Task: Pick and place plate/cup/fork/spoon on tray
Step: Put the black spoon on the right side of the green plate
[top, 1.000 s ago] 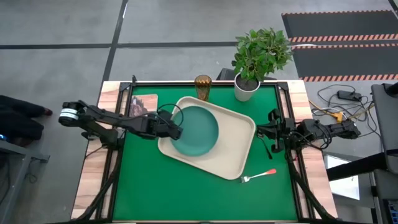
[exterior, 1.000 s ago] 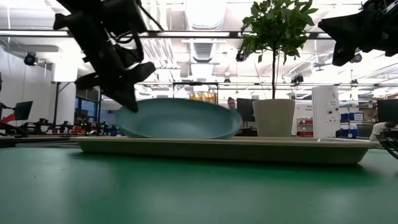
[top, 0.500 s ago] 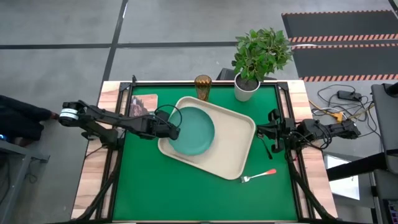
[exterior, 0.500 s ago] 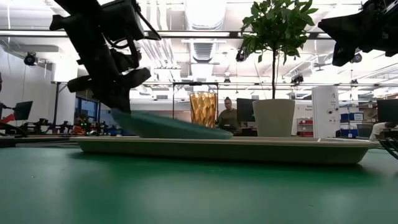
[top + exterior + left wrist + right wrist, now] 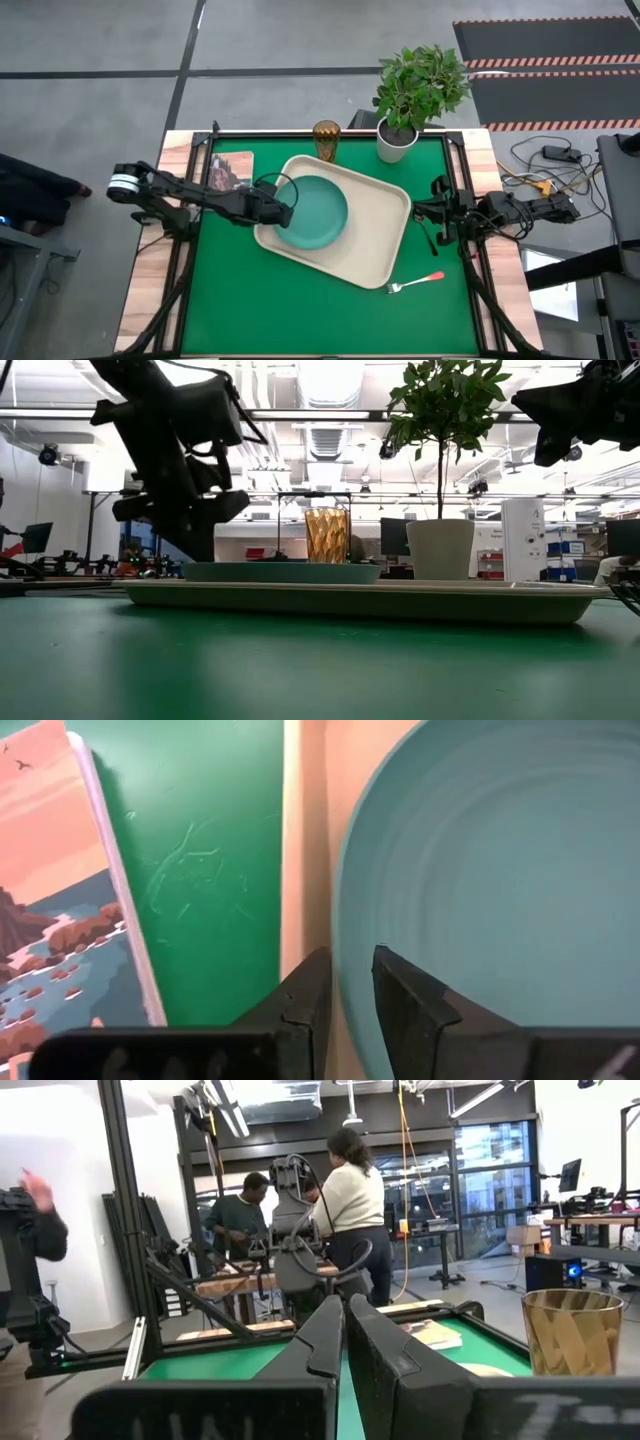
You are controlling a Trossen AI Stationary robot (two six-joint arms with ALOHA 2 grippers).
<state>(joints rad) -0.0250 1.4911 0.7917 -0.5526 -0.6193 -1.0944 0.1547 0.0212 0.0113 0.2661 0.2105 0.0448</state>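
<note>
Fork (image 5: 416, 281): lower right on the mat; light, slim, take the red handle.
Left gripper (image 5: 281, 214): just letting go of the plate (image 5: 312, 209) rim, plate flat in tray (image 5: 380, 240) (rigid, probably slippery).
Right gripper (image 5: 440, 214): right edge, fingers together, idle.
Cup (image 5: 326, 140): top centre, fragile.

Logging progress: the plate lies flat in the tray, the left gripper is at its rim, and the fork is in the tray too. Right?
Not quite. The fork lies on the green mat beside the tray, as the high view shows. The plate does lie flat in the tray, with the left gripper at its rim.
</note>
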